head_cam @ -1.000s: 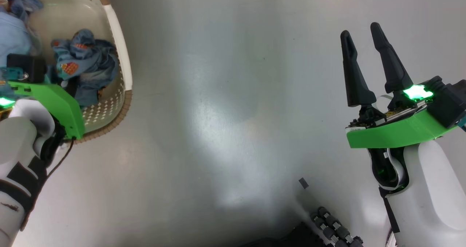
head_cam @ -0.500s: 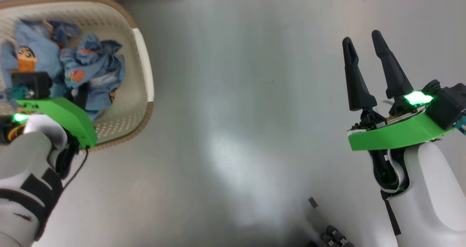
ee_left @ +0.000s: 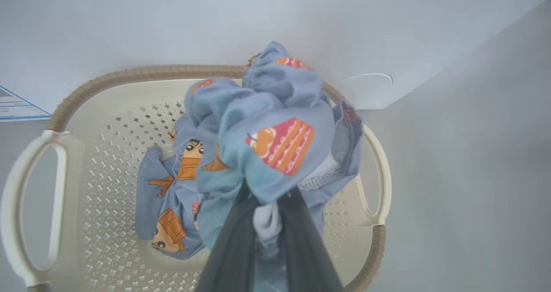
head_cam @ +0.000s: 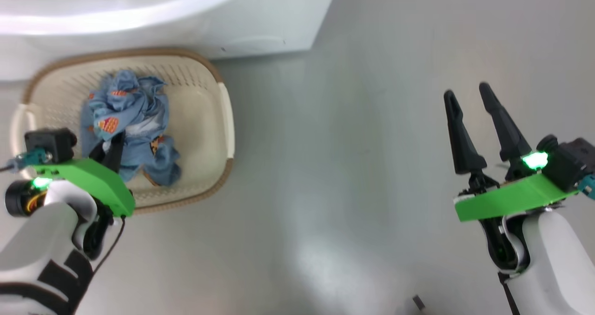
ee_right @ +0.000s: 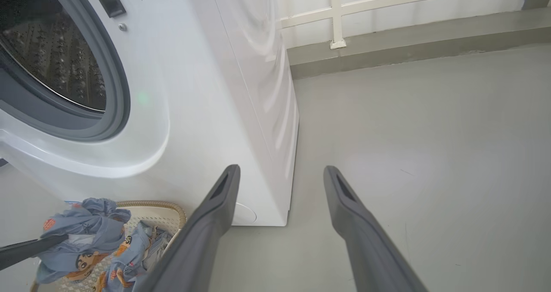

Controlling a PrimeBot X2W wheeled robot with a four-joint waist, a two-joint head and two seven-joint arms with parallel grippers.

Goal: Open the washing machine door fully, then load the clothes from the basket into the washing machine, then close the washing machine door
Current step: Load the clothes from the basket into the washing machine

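Observation:
The cream basket point(head_cam: 223, 120) stands on the floor right in front of the white washing machine point(head_cam: 260, 22). My left gripper point(head_cam: 114, 150) is over it, shut on a bunch of the light-blue clothes point(head_cam: 130, 106). In the left wrist view the gripper point(ee_left: 269, 197) pinches the printed clothes point(ee_left: 275, 137) above the basket point(ee_left: 142, 73), and more fabric trails down to its floor. My right gripper point(head_cam: 466, 90) hangs open over bare floor, far to the right. Its wrist view shows the gripper point(ee_right: 280, 171), the washing machine point(ee_right: 206, 89) and the uncovered steel drum point(ee_right: 51, 55). The washing machine door is out of view.
Grey floor point(head_cam: 348, 189) stretches between the two arms and to the right of the machine. A low grey kerb with a white railing point(ee_right: 387, 38) runs along the wall behind the machine. A blue-edged label point(ee_left: 17, 109) sits on the machine's front.
The head camera has shifted, bringing the whole basket and the machine's front into the picture. My left gripper stays shut on the blue garment. The right gripper stays open.

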